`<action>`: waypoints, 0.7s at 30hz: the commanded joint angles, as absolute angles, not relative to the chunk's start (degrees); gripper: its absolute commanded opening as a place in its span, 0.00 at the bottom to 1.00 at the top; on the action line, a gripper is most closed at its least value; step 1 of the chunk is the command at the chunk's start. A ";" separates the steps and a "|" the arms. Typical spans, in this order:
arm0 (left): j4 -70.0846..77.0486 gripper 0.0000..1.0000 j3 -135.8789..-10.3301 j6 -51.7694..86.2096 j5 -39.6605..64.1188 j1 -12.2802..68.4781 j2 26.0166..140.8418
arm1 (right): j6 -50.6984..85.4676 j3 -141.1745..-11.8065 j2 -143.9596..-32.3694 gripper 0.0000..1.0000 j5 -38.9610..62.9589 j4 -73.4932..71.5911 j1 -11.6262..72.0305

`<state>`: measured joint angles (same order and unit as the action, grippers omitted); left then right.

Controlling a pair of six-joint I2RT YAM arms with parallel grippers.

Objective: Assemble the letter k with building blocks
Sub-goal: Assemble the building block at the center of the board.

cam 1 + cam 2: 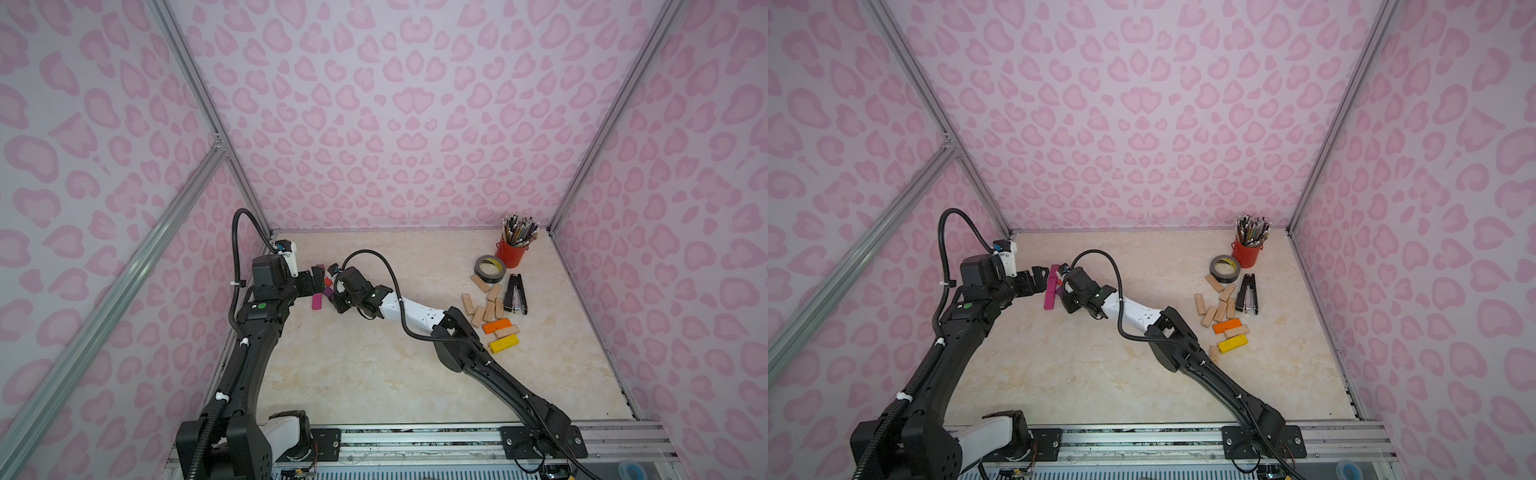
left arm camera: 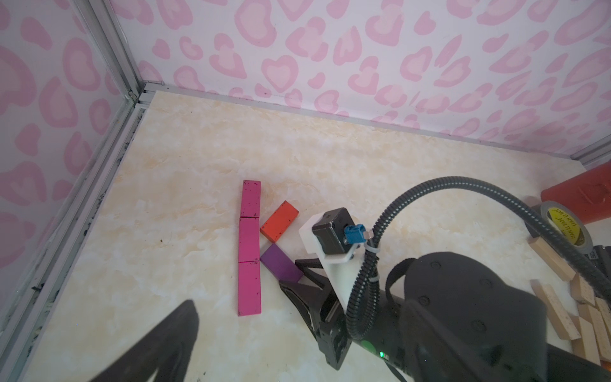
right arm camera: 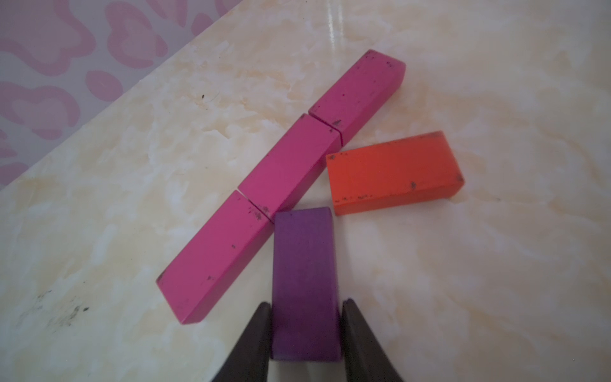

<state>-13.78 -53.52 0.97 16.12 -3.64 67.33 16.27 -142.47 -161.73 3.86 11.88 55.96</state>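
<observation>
Three magenta building blocks point(image 2: 249, 248) lie end to end in a straight line point(image 3: 284, 178) at the table's back left point(image 1: 1052, 291). A red block point(image 2: 279, 221) slants off the line's middle point(image 3: 393, 172). A purple block point(image 3: 304, 264) lies flat with one end at the line, slanting the opposite way point(image 2: 281, 266). My right gripper point(image 3: 305, 317) is part open around the purple block's near end, one finger beside each long side. My left gripper point(image 1: 318, 279) hovers just left of the magenta line, wide open with nothing in it; both of its fingers point(image 2: 158, 347) show in the left wrist view.
At the right lie several plain wood blocks point(image 1: 490, 303), an orange block point(image 1: 496, 325) and a yellow block point(image 1: 504, 344). A black stapler point(image 1: 516, 294), a grey tape roll point(image 1: 490, 269) and a red pencil cup point(image 1: 512, 251) stand beside them. Pink walls close in three sides.
</observation>
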 commanded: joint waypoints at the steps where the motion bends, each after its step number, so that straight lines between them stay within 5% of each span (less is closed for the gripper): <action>1: -13.10 0.97 -54.18 0.42 16.56 -3.73 67.42 | 17.02 -142.12 -163.05 0.41 3.87 18.28 55.94; 15: -12.88 0.97 -53.96 0.20 16.26 -3.93 66.97 | 15.94 -134.71 -151.50 0.54 2.76 18.11 55.97; 21: -11.97 0.97 -53.30 -0.51 17.31 -2.81 66.19 | 15.02 -113.36 -134.33 0.60 -0.43 10.31 55.40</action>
